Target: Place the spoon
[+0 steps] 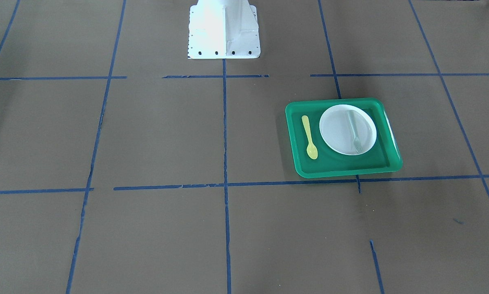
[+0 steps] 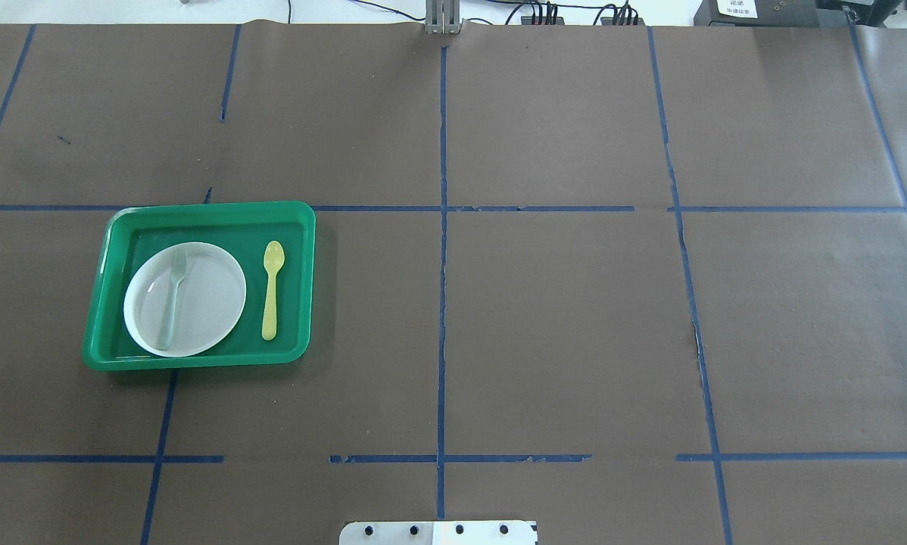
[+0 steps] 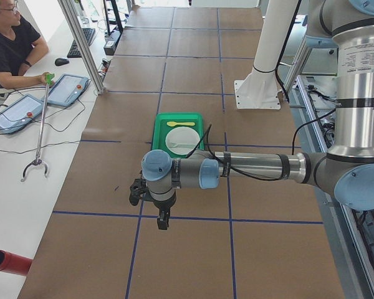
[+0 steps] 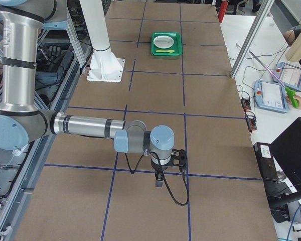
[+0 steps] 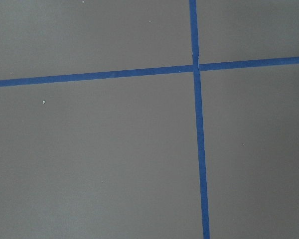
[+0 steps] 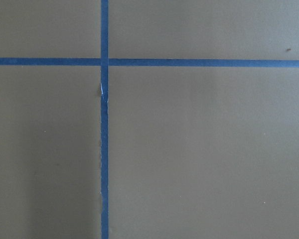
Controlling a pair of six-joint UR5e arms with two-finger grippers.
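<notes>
The pale yellow spoon (image 1: 310, 137) lies flat on the floor of a green tray (image 1: 346, 173), beside a white plate (image 1: 340, 132) that holds a grey-green fork (image 1: 354, 130). In the overhead view the spoon (image 2: 272, 291) lies right of the plate (image 2: 204, 303), bowl pointing away from the robot. My left gripper (image 3: 164, 219) points down over bare table, well short of the tray (image 3: 159, 128). My right gripper (image 4: 159, 181) points down far from the tray (image 4: 166, 44). I cannot tell whether either is open or shut. Both wrist views show only brown paper and blue tape.
The white robot pedestal (image 1: 224, 28) stands at the table's robot-side edge. Blue tape lines divide the brown table cover. An operator (image 3: 9, 43) sits beyond the far side with tablets (image 3: 65, 89) and a grabber tool (image 3: 40, 124).
</notes>
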